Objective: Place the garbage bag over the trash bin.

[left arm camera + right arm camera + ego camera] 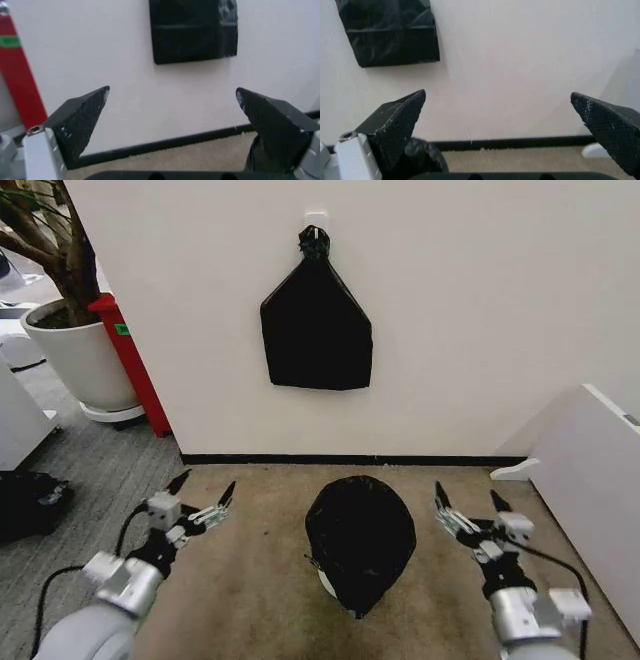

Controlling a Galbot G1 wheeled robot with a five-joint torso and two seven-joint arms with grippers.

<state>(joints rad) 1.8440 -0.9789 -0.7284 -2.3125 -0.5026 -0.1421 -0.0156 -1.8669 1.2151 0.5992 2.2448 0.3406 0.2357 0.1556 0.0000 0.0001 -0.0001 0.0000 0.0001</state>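
The glossy black garbage bag [360,542] lies draped over the trash bin on the tan carpet in the middle of the head view. Only a cream-white sliver of the trash bin [326,582] peeks out at the bag's lower left edge. My left gripper [207,485] hovers open to the left of the bag, apart from it, with nothing between its fingers [82,120]. My right gripper [466,496] hovers open to the bag's right, also empty. In the right wrist view a bit of the bag [425,159] shows behind one finger, with the right gripper [498,93] facing the wall.
A flat black bundle [316,330] with a knotted top hangs on the white wall straight ahead. A large white plant pot [80,360] and a red post [132,365] stand at the far left. A white panel [590,480] slants along the right.
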